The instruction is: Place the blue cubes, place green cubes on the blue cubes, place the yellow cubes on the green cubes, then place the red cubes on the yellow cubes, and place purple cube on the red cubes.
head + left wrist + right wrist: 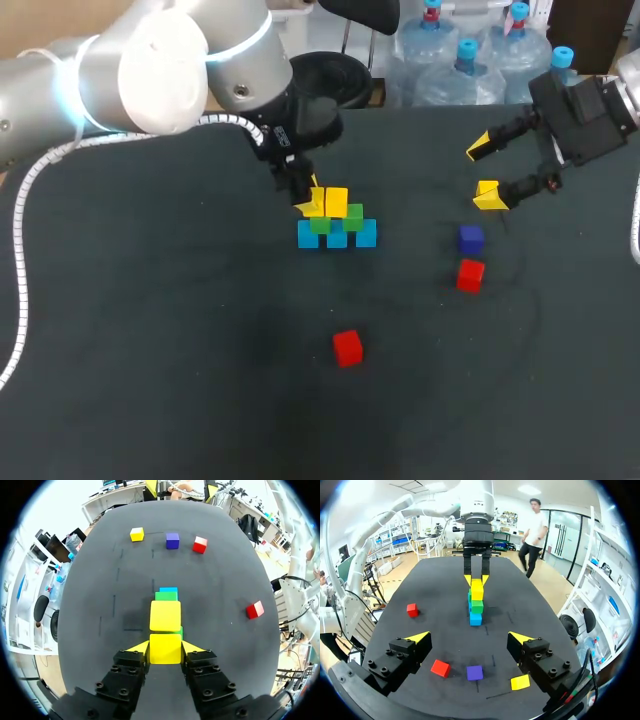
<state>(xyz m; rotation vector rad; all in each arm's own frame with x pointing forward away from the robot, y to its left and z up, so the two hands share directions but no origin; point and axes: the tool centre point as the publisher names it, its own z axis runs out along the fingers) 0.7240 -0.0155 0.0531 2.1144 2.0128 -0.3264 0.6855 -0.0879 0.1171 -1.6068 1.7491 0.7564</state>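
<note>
Left gripper (165,647) clamped on a yellow cube (165,652), just short of a second yellow cube (165,616) on the green cubes (166,596). Yellow layer apparently in hand; next, release squarely and lift clear. Right gripper (469,637) gapes wide above the purple cube (474,672).

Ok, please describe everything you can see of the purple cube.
The purple cube is a small, plain, matte-looking block with sharp edges. It lies flat on the dark table, between a red cube and a loose yellow cube, touching neither. The open right gripper hangs over that row, not touching it.
</note>
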